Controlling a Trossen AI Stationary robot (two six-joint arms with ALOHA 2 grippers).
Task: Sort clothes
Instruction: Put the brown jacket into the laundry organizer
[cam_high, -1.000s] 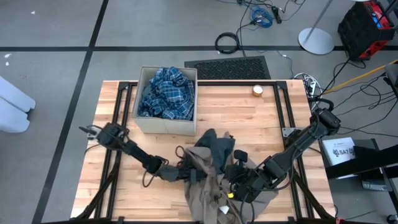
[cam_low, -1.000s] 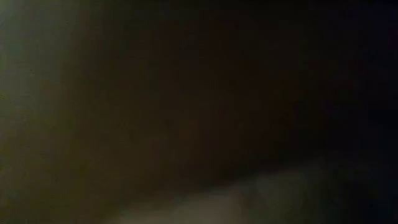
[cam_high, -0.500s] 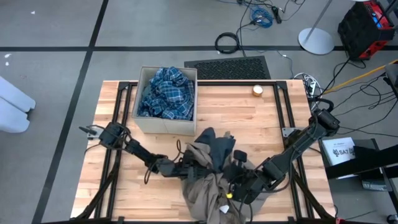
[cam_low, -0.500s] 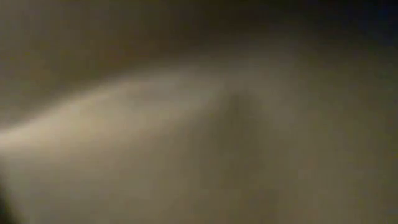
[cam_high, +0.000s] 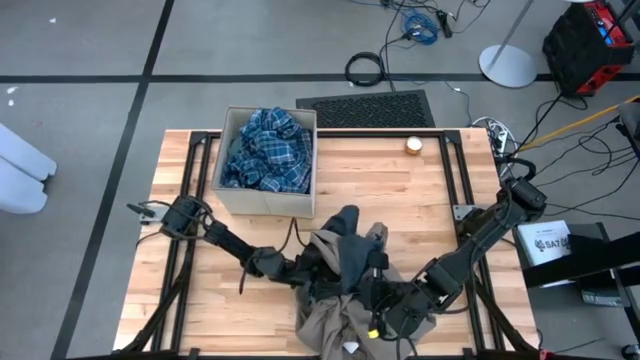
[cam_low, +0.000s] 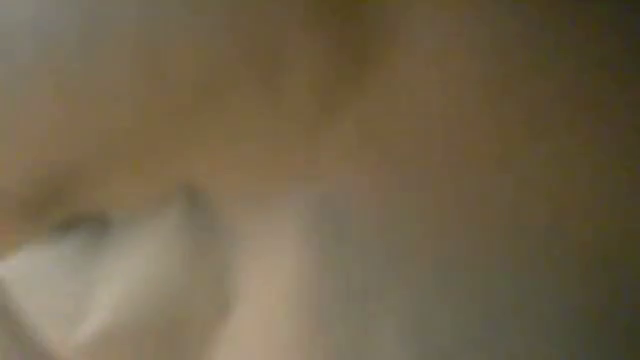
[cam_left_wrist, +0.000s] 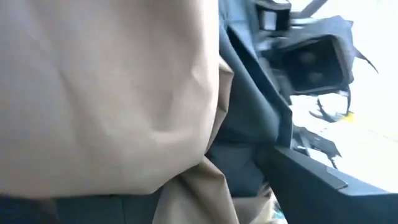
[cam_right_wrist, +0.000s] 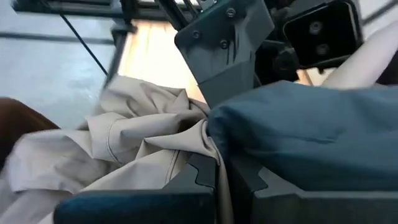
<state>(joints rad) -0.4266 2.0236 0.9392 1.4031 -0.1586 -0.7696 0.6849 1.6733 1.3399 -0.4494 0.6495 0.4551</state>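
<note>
Wooden slatted table (cam_high: 420, 190) on black frame, grey floor around, cables and a black mat beyond the far edge. Cardboard box (cam_high: 262, 203) at far-left of table, filled with blue-white plaid shirt (cam_high: 268, 150). Versus half a second ago: left gripper (cam_high: 318, 268) advanced further toward table centre, now raised well above the table at the held-up cloth; dark blue-grey garment (cam_high: 352, 250) bunched taller and narrower; taupe-brown garment (cam_high: 335, 320) drawn in, spilling over the near table edge. Right gripper (cam_high: 378, 305) shifted slightly nearer the near edge, pressed against the same pile from the right. Fingers of either gripper hidden by fabric in high view; open or closed cannot be told. Right wrist view: taupe-brown garment (cam_right_wrist: 124, 149) folded beside dark blue-grey garment (cam_right_wrist: 311, 134), the other arm's housing just behind. Left wrist view: taupe-brown garment (cam_left_wrist: 106, 87) filling most of frame, dark blue-grey garment (cam_left_wrist: 249, 118) beside it. Low view blocked by tan cloth pressed near lens. Open room: bare wood across the far-right half of table and the near-left corner. Small round tan object (cam_high: 414, 145) near far edge, well apart from pile. Box just beside the pile's far-left side, close to left arm's path.
</note>
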